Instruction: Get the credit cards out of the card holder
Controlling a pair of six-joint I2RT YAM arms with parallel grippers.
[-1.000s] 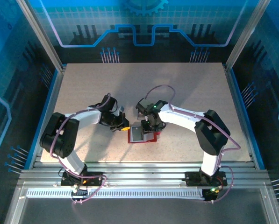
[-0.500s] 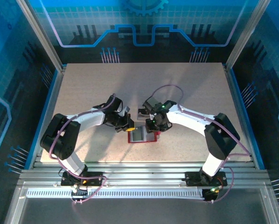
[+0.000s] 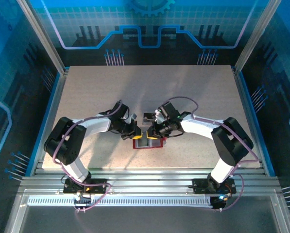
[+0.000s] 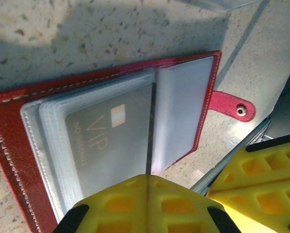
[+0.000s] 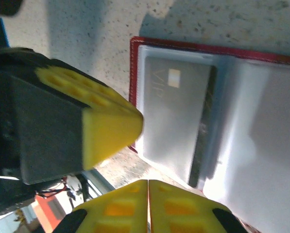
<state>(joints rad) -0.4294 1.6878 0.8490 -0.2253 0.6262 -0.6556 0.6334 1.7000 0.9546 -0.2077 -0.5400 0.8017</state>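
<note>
The red card holder lies open on the table between my two grippers, its clear sleeves facing up. A grey credit card marked VIP sits inside a sleeve and shows again in the right wrist view. My left gripper is shut, its yellow tips down at the holder's sleeve edge with nothing seen between them. My right gripper is shut too, its tips at the holder's edge beside the card. The two grippers are close together. The holder's red tab sticks out sideways.
A small clear plastic box lies just behind the holder, its corner at the top of the left wrist view. The speckled table stretches out behind and to both sides. Metal rails run along the near edge.
Both grippers have closed in on the holder, the left moving right and the right moving left. The right gripper's fingers have gone from open to shut.
</note>
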